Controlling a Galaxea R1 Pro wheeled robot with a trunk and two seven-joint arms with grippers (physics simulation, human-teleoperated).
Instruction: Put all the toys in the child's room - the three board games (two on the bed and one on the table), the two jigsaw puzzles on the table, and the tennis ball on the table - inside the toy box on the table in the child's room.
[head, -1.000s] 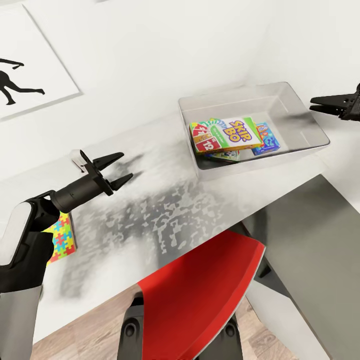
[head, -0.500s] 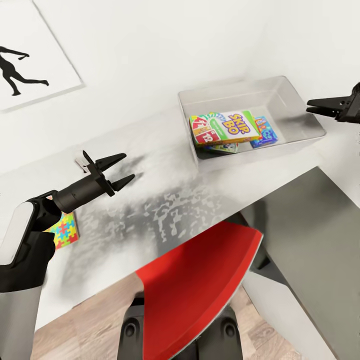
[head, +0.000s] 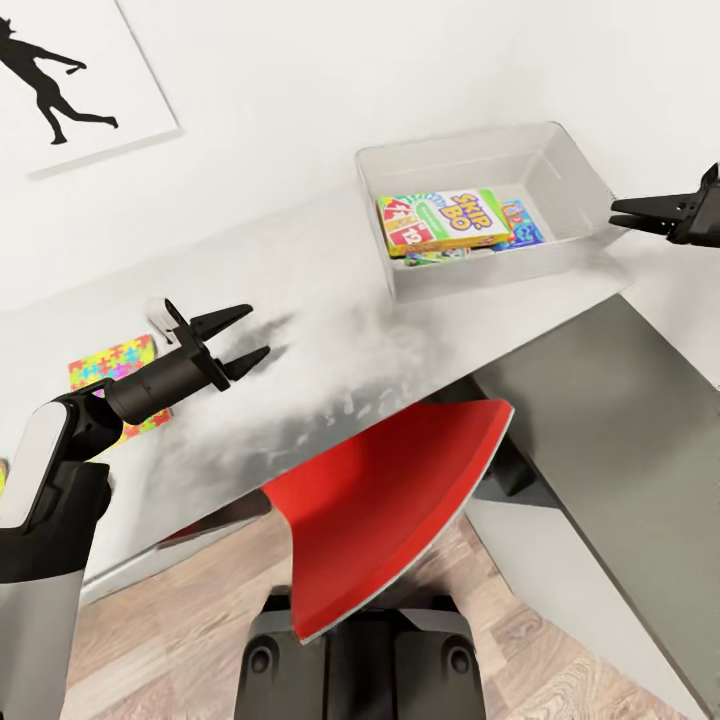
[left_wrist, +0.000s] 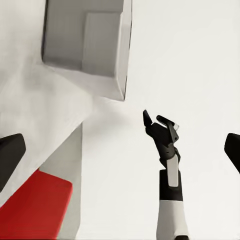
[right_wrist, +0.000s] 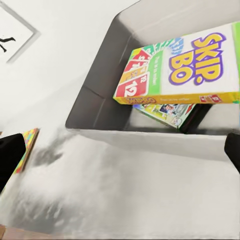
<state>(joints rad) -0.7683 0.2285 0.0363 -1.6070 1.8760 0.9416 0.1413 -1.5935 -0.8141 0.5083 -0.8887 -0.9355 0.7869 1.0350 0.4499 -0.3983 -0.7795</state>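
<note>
The light-grey toy box (head: 400, 288) stands at the far right end of the pale table (head: 330, 330). Inside it the rainbow SKIP-BO board game (head: 445, 220) lies on top of another printed box (head: 440, 257), with a blue box (head: 520, 225) beside them. A colourful jigsaw puzzle (head: 112, 370) lies flat on the table's left part. My left gripper (head: 258, 330) hovers open over the table, just right of the puzzle, empty. My right gripper (head: 613, 214) is open and empty at the toy box's right rim. In the right wrist view the SKIP-BO box (right_wrist: 190, 65) lies inside the toy box (right_wrist: 150, 137).
A red chair (head: 400, 510) is tucked under the table's front edge. A lower dark-grey cabinet top (head: 620, 430) runs along the right. A black silhouette picture (head: 70, 80) hangs on the white wall. A small white thing (head: 160, 325) is part of my left gripper.
The whole picture has shifted, so the camera moved: the toy box sits higher in view and the jigsaw puzzle has come out from behind my left arm. Both grippers stay open.
</note>
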